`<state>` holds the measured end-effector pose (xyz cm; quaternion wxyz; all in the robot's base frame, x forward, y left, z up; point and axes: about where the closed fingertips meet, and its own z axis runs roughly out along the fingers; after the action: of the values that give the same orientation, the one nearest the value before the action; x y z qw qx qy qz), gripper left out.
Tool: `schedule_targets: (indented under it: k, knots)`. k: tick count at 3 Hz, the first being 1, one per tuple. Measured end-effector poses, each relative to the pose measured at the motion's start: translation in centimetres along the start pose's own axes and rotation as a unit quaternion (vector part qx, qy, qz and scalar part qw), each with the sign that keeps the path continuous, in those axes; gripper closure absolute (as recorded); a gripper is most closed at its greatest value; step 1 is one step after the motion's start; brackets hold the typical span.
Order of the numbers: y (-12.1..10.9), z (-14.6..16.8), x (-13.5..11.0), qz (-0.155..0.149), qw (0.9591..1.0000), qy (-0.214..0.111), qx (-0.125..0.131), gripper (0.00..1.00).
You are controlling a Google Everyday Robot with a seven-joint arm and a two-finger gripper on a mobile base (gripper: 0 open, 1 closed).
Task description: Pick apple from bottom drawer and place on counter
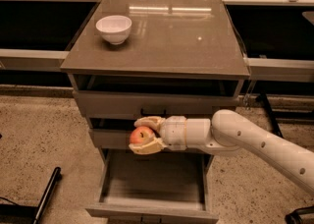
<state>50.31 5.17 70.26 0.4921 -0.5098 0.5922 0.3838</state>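
The small red-orange apple sits between the cream fingers of my gripper, which is shut on it. The gripper holds it in the air in front of the middle drawer, above the open bottom drawer, whose plain grey floor is bare. The white arm reaches in from the lower right. The glossy grey-brown counter lies above and behind the gripper, reflecting lights.
A white bowl stands at the counter's back left. Two wider drawers with dark handles are above the open one. A dark pole lies on the speckled floor at the lower left. Dark shelving flanks the cabinet.
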Motion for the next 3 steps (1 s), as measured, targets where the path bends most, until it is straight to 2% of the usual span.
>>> schedule_targets:
  k: [1, 2, 3]
  knots:
    - [-0.5, 0.0, -1.0, -0.003, 0.9998, -0.020, 0.001, 1.00]
    - [-2.7, -1.6, -4.7, -0.039, 0.9975, -0.053, 0.025, 1.00]
    - [-5.5, -3.4, -8.9, -0.065, 0.9945, -0.059, 0.057, 1.00]
